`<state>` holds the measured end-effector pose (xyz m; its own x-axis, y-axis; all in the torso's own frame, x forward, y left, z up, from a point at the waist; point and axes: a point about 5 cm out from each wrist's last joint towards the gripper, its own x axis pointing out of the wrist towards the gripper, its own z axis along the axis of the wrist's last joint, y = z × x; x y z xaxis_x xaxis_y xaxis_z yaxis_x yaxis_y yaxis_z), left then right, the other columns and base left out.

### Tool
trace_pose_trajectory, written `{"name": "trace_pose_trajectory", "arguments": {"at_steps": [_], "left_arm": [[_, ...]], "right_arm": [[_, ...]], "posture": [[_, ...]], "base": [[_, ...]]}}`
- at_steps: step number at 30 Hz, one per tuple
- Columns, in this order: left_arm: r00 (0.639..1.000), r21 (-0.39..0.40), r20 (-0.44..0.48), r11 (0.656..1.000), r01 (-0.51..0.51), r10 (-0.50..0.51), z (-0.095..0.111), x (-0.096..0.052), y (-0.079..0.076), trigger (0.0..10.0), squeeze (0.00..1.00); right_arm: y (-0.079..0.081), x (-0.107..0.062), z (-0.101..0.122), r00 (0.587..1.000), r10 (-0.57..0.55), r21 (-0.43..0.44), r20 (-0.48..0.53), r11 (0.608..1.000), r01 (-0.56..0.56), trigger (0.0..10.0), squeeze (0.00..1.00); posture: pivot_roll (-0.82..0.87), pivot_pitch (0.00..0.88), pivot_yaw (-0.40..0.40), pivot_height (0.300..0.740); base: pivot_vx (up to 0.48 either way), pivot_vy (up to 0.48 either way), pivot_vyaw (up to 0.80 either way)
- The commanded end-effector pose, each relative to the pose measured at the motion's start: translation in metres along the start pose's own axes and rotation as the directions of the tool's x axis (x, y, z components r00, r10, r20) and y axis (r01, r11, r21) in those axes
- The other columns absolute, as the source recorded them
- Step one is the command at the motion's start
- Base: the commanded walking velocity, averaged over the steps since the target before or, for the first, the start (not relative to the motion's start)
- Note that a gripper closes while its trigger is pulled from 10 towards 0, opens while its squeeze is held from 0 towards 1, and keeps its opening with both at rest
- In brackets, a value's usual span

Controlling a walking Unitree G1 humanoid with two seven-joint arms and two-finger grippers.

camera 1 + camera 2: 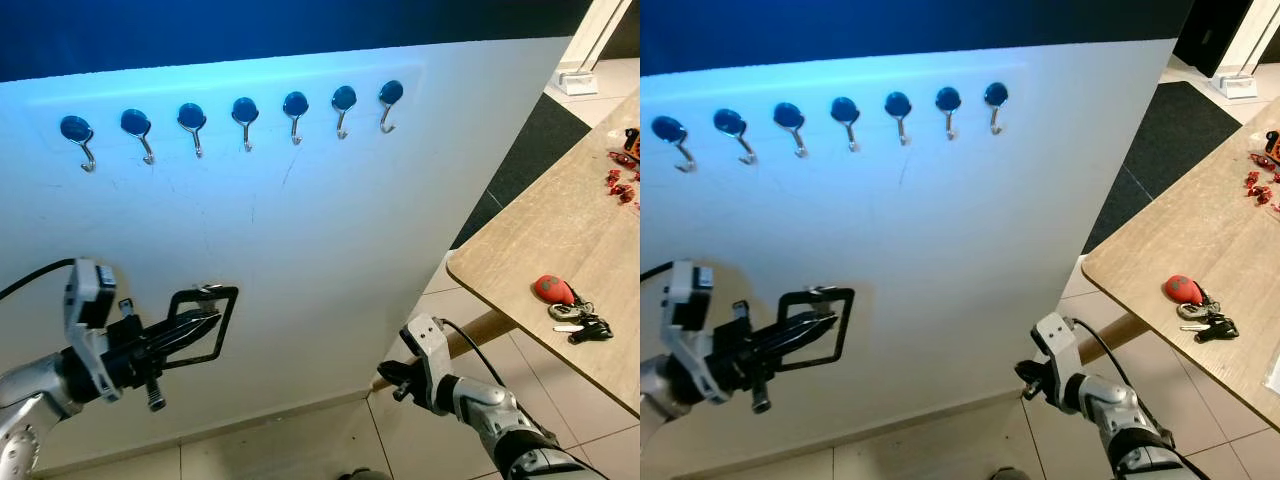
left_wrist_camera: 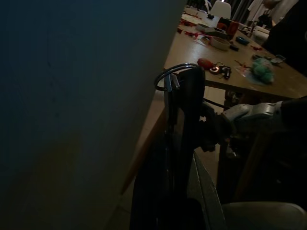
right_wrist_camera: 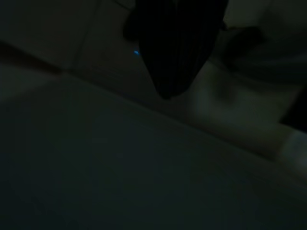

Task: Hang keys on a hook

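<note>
The keys [image 1: 572,312] lie on the wooden table [image 1: 560,220], a small bunch with a red oval fob, a silver ring and dark key heads, well apart from both grippers and far off to the side of their fingertips. The left gripper [image 1: 205,325] is raised before the white panel [image 1: 330,230], its jaws clenched on a black loop with a metal ring, the row of blue-capped hooks [image 1: 245,115] well above its tips. The right gripper [image 1: 390,378] hangs low by the floor; whether its jaws are parted cannot be told.
</note>
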<state>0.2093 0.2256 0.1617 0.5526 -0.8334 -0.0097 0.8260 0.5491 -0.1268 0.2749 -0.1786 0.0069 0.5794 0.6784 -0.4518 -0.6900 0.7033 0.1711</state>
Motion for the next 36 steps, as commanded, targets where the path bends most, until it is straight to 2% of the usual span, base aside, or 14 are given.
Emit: {"name": "trace_pose_trajectory", "arguments": {"at_steps": [1,4,6,7,8,9,10,14,16,17,23,28,33,36], "left_arm": [[1.000,-0.011,-0.009,1.000,-0.025,0.024,-0.009,0.003,0.001,10.0,0.00],[0.998,-0.004,-0.019,0.998,-0.060,0.060,-0.013,0.005,0.006,10.0,0.00],[0.996,0.002,-0.065,0.998,-0.059,0.059,-0.019,0.005,0.006,10.0,0.00],[0.994,0.004,-0.091,0.999,-0.053,0.053,-0.022,0.005,0.005,10.0,0.00],[0.991,0.009,-0.126,0.999,-0.046,0.047,-0.026,0.005,0.004,10.0,0.00],[0.991,0.009,-0.126,0.999,-0.046,0.047,-0.026,0.005,0.004,10.0,0.00],[0.986,0.014,-0.160,0.999,-0.040,0.042,-0.030,0.004,0.003,10.0,0.00],[0.981,0.018,-0.190,0.999,-0.031,0.034,-0.034,0.004,0.002,10.0,0.00],[0.980,0.015,-0.200,1.000,-0.020,0.023,-0.036,0.005,0.001,10.0,0.00],[0.980,0.015,-0.200,1.000,-0.020,0.023,-0.036,0.005,0.001,10.0,0.00],[0.976,0.024,-0.217,1.000,-0.002,0.007,-0.038,0.007,-0.001,10.0,0.00],[0.974,0.032,-0.227,0.999,0.007,0.001,-0.039,0.009,-0.002,10.0,0.00],[0.973,0.036,-0.230,0.999,0.021,-0.012,-0.037,0.012,-0.004,10.0,0.00],[0.973,0.035,-0.230,0.999,0.024,-0.015,-0.037,0.012,-0.005,10.0,0.00]], "right_arm": [[0.006,0.005,0.011,0.995,0.086,0.006,0.060,0.996,-0.086,0.0,0.00],[0.022,0.010,0.032,0.951,0.274,-0.010,0.146,0.961,-0.275,0.0,0.00],[0.037,0.007,0.045,0.886,0.431,-0.043,0.171,0.902,-0.430,0.0,0.00],[0.043,0.006,0.051,0.859,0.481,-0.060,0.178,0.876,-0.478,10.0,0.00],[0.050,0.004,0.059,0.826,0.529,-0.081,0.195,0.848,-0.524,10.0,0.00],[0.050,0.004,0.059,0.826,0.529,-0.081,0.195,0.848,-0.524,10.0,0.00],[0.056,0.002,0.066,0.794,0.570,-0.102,0.212,0.820,-0.563,10.0,0.00],[0.066,0.000,0.080,0.732,0.632,-0.125,0.254,0.772,-0.623,10.0,0.00],[0.079,-0.004,0.097,0.646,0.687,-0.136,0.332,0.713,-0.688,10.0,0.00],[0.079,-0.004,0.097,0.646,0.687,-0.136,0.332,0.713,-0.688,10.0,0.00],[0.103,-0.003,0.115,0.535,0.741,-0.127,0.405,0.626,-0.770,10.0,0.00],[0.117,0.003,0.117,0.513,0.771,-0.129,0.378,0.593,-0.795,10.0,0.00],[0.122,0.016,0.117,0.580,0.736,-0.128,0.348,0.651,-0.749,10.0,0.00],[0.122,0.019,0.118,0.598,0.720,-0.127,0.352,0.670,-0.731,10.0,0.00]], "posture": [[-0.02,0.094,-0.014,0.740],[-0.02,0.092,-0.013,0.740],[-0.02,0.092,-0.013,0.740],[-0.02,0.091,-0.013,0.740],[-0.02,0.091,-0.013,0.740],[-0.02,0.091,-0.013,0.740],[-0.02,0.091,-0.013,0.740],[-0.02,0.087,-0.014,0.740],[-0.02,0.085,-0.015,0.740],[-0.02,0.085,-0.015,0.740],[-0.02,0.077,-0.020,0.740],[-0.02,0.075,-0.021,0.740],[-0.01,0.078,-0.020,0.740],[-0.01,0.079,-0.018,0.740]], "base": [[0.000,0.000,0.00],[0.000,0.000,0.00],[0.000,0.000,0.00],[0.000,0.000,0.00],[0.000,0.000,0.00],[0.000,0.000,0.00],[0.000,0.000,0.00],[0.000,0.000,0.00],[0.000,0.000,0.00],[0.000,0.000,0.00],[0.000,0.000,0.00],[0.000,0.000,0.00],[0.000,0.000,0.00],[0.000,0.000,0.00]]}}
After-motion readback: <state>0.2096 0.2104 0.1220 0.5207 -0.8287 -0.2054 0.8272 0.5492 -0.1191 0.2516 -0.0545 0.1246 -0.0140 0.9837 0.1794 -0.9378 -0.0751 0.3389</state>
